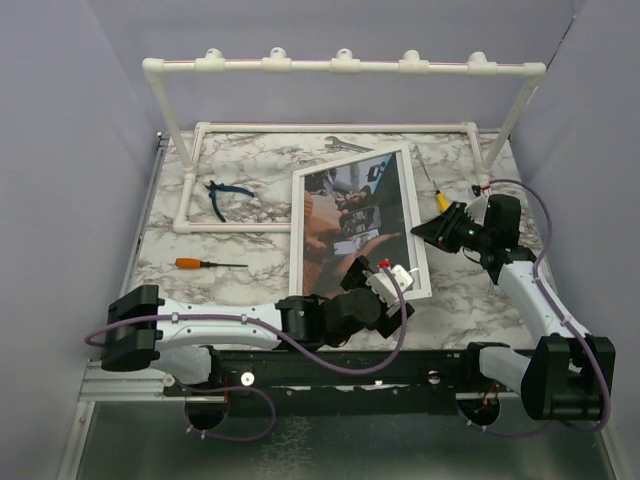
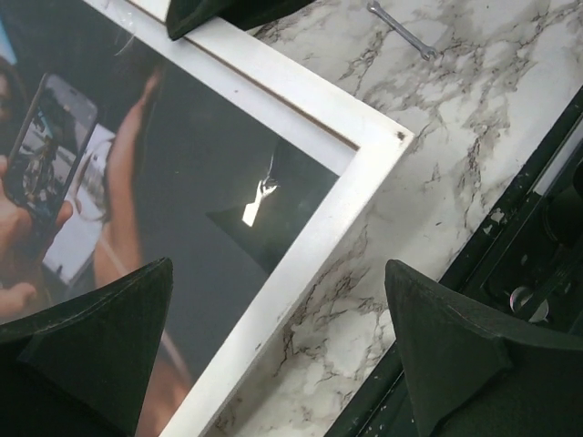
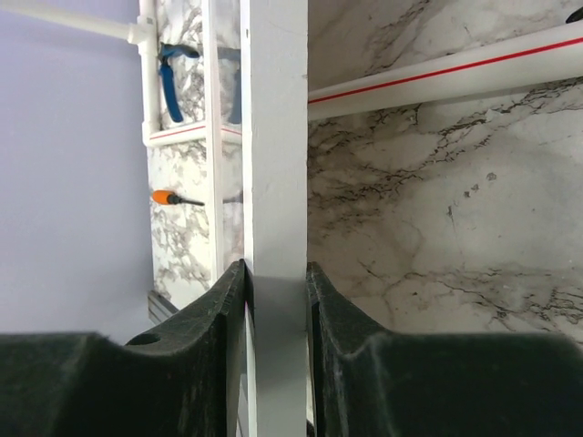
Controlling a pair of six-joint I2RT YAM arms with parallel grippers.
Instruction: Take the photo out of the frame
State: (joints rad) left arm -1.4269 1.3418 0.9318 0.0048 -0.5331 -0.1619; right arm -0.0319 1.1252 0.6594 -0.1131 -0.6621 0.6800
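- Right gripper [image 3: 275, 300] is clamped on the frame's [image 2: 310, 105] right rim; left gripper [image 2: 278, 273] hangs spread above its near corner.
- Frame faces glass-up, the photo [image 1: 350, 215] behind the glass. It is probably rigid, slick and breakable, so grip the rims.

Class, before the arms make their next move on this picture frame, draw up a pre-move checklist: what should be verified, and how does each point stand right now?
1. Right gripper clamped on the frame: ok, both fingers press its white border.
2. Left gripper open: ok, its fingers are spread over the frame's near corner.
3. Frame's back reachable: not ok, the glass side faces up and the photo shows through it.
4. Back fastenings released: cannot tell, the back is hidden.
5. Screwdriver and pliers apart from the frame: ok, both lie to its left.
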